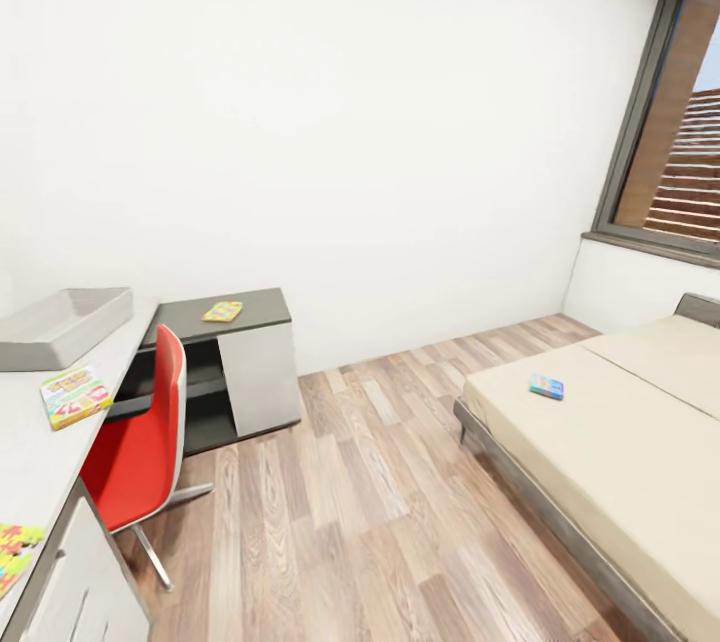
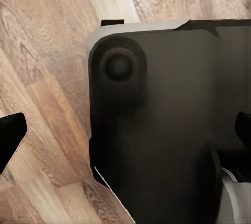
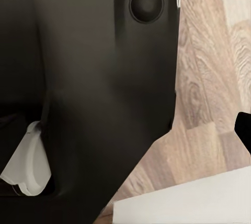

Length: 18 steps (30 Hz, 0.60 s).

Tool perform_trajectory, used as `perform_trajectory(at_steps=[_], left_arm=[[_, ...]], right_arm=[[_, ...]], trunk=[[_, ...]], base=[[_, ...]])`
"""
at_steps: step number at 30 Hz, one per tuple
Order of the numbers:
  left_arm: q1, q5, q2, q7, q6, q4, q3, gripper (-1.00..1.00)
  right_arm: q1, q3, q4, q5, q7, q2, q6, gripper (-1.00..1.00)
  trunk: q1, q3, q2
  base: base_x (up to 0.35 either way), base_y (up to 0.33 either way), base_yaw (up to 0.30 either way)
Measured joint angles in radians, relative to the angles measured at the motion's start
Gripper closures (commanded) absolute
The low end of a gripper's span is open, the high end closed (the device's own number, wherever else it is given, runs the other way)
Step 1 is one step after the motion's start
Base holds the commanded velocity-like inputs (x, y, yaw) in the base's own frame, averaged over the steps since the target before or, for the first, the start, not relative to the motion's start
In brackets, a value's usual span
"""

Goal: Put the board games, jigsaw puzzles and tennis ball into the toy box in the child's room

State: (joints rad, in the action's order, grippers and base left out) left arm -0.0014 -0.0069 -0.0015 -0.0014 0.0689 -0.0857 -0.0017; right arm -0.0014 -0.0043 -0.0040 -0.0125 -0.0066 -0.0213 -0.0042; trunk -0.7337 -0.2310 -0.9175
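Note:
In the head view the grey toy box (image 1: 62, 326) stands on the pale table (image 1: 30, 472) at the far left. A yellow-green-red board game (image 1: 75, 396) lies just in front of it. One jigsaw puzzle (image 1: 12, 554) shows at the table's near corner, and another colourful one (image 1: 222, 311) lies on the lower dark grey top. A small blue board game (image 1: 546, 386) rests on the beige bed (image 1: 620, 452) at the right. My left gripper (image 2: 127, 131) is open over the robot's dark base. One black fingertip (image 3: 243, 130) of my right gripper (image 3: 125, 130) shows at the frame's edge, spread wide.
A red swivel chair (image 1: 140, 442) stands pushed against the table. Wood floor (image 1: 380, 482) stretches between the table and the bed. A window (image 1: 680, 122) is at the far right, above the bed's grey headboard (image 1: 700, 307).

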Motion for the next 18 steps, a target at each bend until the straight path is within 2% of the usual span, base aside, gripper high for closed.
perform_trajectory(at_steps=[18], left_arm=[[0.000,0.000,0.003,0.000,0.002,0.000,-0.001,-1.00]], right_arm=[[0.000,0.000,0.000,0.000,0.000,0.000,0.001,-1.00]], trunk=[[0.069,0.057,0.126]], base=[[0.000,0.000,-0.279]])
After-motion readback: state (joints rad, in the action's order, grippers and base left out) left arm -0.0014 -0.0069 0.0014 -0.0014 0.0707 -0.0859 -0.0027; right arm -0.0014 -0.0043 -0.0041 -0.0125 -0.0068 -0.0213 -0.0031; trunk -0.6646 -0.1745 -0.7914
